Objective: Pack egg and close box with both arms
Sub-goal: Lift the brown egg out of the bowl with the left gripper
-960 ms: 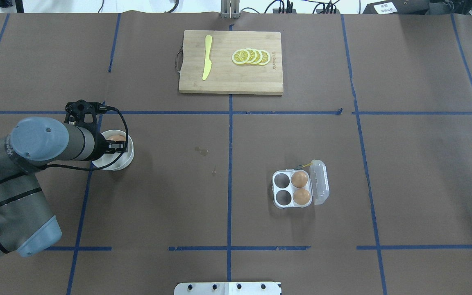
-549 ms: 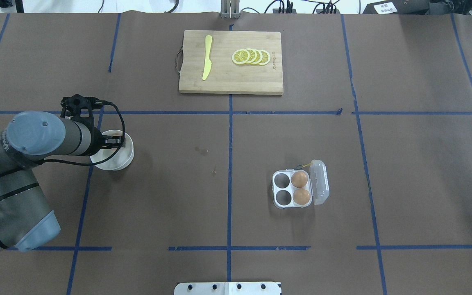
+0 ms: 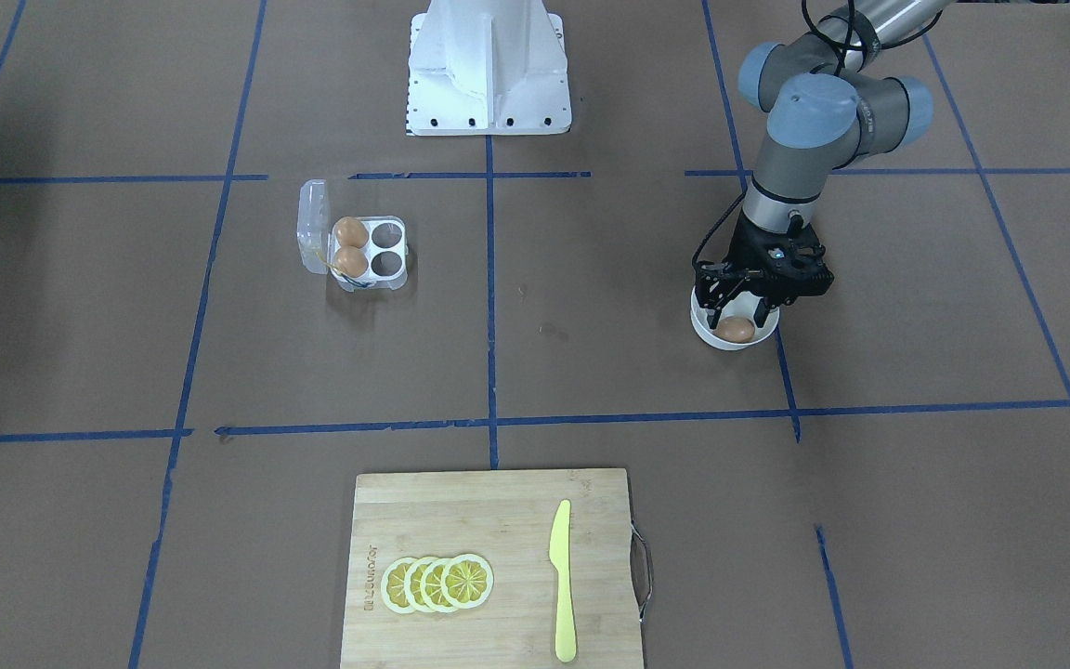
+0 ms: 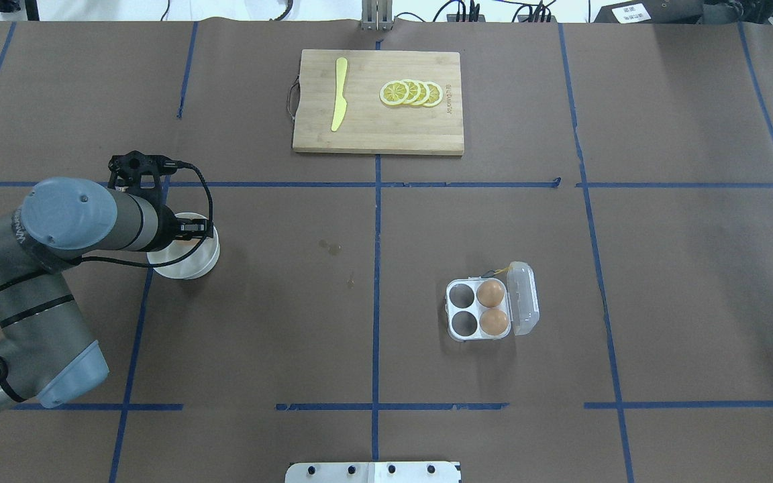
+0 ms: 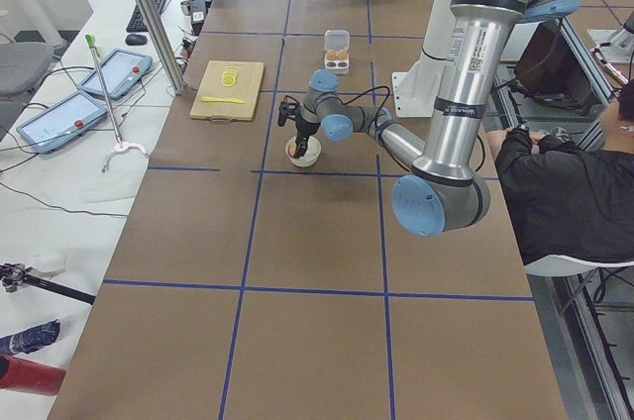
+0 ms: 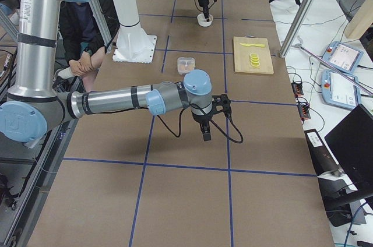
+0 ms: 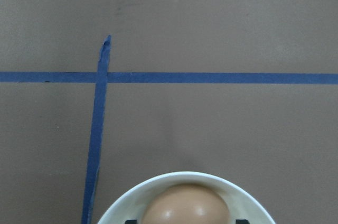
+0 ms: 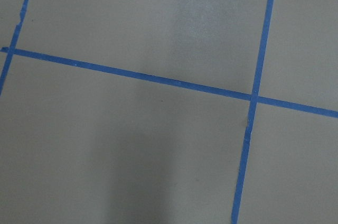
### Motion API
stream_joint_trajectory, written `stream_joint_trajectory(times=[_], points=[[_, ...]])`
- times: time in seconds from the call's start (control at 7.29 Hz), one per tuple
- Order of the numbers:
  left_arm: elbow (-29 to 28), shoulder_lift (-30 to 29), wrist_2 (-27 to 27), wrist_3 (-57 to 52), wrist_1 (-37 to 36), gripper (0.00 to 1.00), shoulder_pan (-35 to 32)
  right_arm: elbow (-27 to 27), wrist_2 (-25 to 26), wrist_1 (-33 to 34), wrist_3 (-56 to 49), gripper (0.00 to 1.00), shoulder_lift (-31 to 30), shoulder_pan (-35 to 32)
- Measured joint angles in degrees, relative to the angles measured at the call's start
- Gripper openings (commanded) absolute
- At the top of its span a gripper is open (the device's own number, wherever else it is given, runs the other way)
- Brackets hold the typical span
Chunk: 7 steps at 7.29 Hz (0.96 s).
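Note:
My left gripper (image 3: 741, 312) reaches down into a round white bowl (image 3: 710, 333) and is part open over a light-brown egg (image 3: 735, 329) at bowl level. In the left wrist view the egg (image 7: 186, 205) shows between the two fingertips (image 7: 133, 221), inside the bowl's rim (image 7: 190, 177). In the overhead view the gripper (image 4: 193, 231) hides the egg. The clear box (image 4: 524, 298) lies open right of centre, with two eggs (image 4: 491, 292) in its right-hand cells and two cells empty. My right gripper (image 6: 205, 135) shows only in the exterior right view, far from the box; I cannot tell its state.
A wooden cutting board (image 4: 373, 131) at the far middle holds a yellow knife (image 4: 339, 94) and lemon slices (image 4: 412, 92). The white pedestal (image 3: 489, 65) stands at the robot's edge. Blue tape lines cross the brown table.
My left arm shifted slightly left, then back right over the bowl. The egg, visible in the bowl a second ago, is still in view under the gripper. The box has not moved.

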<state>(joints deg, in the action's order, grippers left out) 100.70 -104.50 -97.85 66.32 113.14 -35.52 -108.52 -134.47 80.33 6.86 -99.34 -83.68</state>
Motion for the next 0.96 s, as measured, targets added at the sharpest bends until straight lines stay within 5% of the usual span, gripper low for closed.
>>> stream_joint_trajectory(times=[0.96], points=[[-1.23,-0.21,0.2,-0.07,-0.03,0.71,0.43,-0.03,0.0,0.0,0.0,1.0,-0.2,-0.08]])
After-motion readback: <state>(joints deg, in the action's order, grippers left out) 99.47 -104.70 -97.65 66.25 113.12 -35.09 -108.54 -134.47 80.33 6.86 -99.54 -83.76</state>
